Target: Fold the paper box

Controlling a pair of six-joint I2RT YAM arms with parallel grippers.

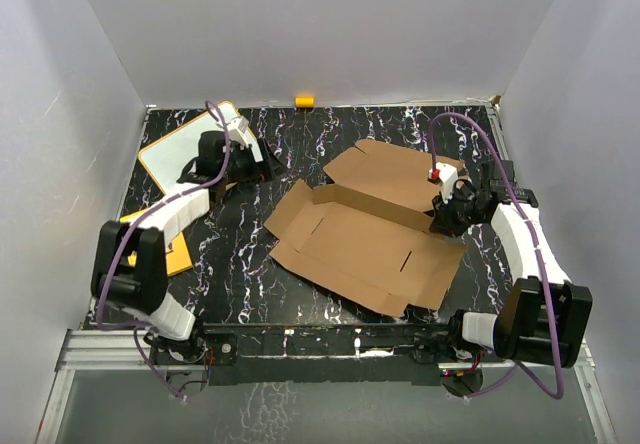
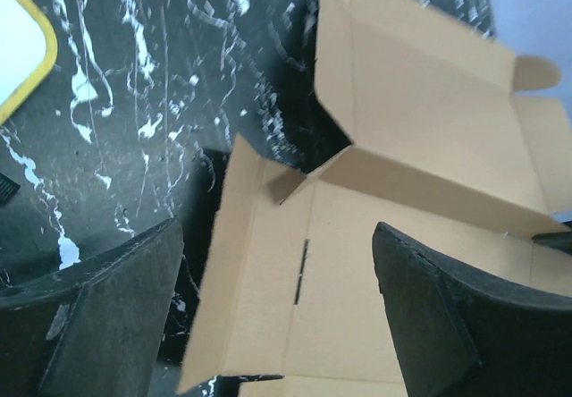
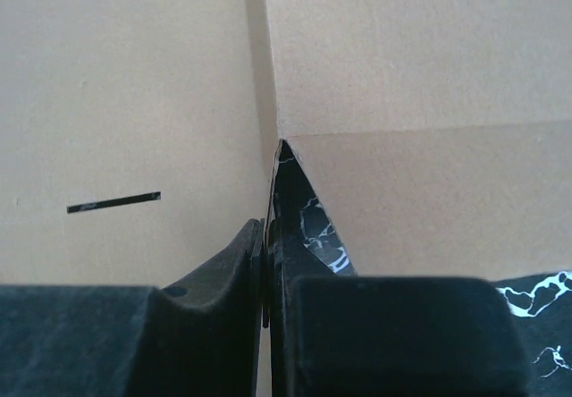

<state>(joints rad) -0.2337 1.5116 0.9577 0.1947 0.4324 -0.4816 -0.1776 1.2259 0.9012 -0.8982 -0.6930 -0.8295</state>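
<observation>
The paper box (image 1: 360, 239) is brown cardboard, lying mostly flat in the middle of the black marbled table, with its far lid panel and left flaps raised a little. My right gripper (image 1: 445, 216) is at the box's right side, shut on a thin upright cardboard edge (image 3: 266, 227); the box panel with a slot (image 3: 134, 102) fills that view. My left gripper (image 1: 255, 164) is open and empty, hovering off the box's far-left corner. In the left wrist view the box (image 2: 375, 236) lies between and beyond the spread fingers (image 2: 134, 290).
A white board with an orange rim (image 1: 185, 149) lies at the back left, partly under my left arm, and shows in the left wrist view (image 2: 18, 30). A flat orange-yellow sheet (image 1: 170, 254) lies at the left. A small yellow block (image 1: 304, 100) sits by the far wall.
</observation>
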